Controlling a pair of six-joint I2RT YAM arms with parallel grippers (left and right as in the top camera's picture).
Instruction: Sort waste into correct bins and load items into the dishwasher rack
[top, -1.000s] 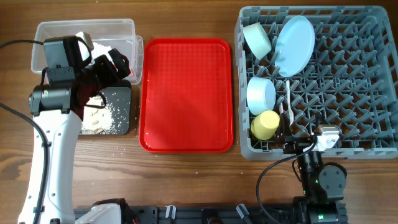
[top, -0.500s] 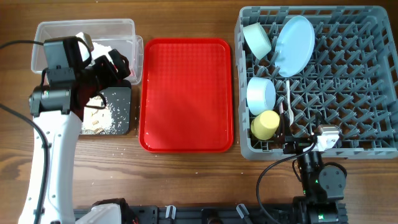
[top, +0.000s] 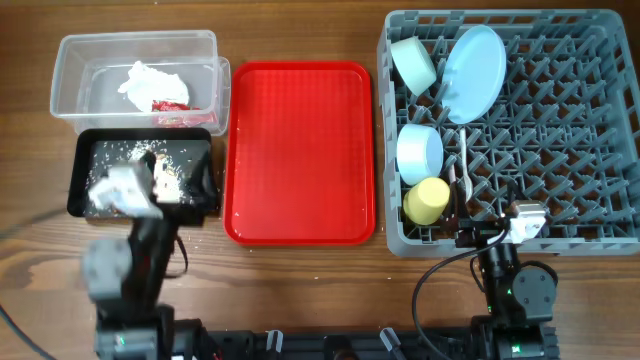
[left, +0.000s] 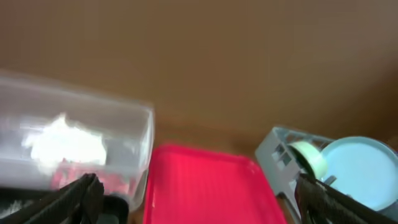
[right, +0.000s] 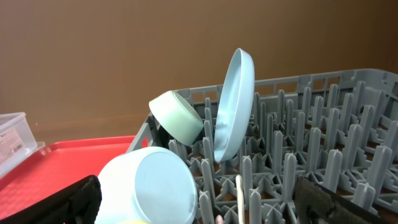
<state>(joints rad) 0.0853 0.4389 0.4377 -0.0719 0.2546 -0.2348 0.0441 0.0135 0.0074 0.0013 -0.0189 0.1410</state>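
The clear tub (top: 70, 70) at the far left holds the white napkin (top: 150, 78) and the red wrapper (top: 170, 104); both also show in the left wrist view, the napkin (left: 65, 144) above the wrapper (left: 68, 177). The black tray (top: 85, 150) in front of it holds whitish crumbs (top: 165, 175). The grey rack (top: 590, 130) holds the pale green bowl (top: 413, 62), blue plate (top: 474, 72), blue bowl (top: 419, 152), yellow cup (top: 427, 200) and white cutlery (top: 465, 160). My left gripper (top: 180, 182) (left: 205, 202) is blurred over the black tray's near edge, open and empty. My right gripper (top: 495, 225) (right: 199, 205) is open and empty at the rack's front edge.
The flat red tray (top: 300, 150) lies between the bins and the rack, with nothing on it. A few crumbs lie on the wooden table (top: 300, 290) near the black tray. Cables run along the front edge.
My left arm has pulled back from over the clear tub and black tray toward the table's front left, uncovering the napkin and wrapper in the tub. The right arm has not moved.
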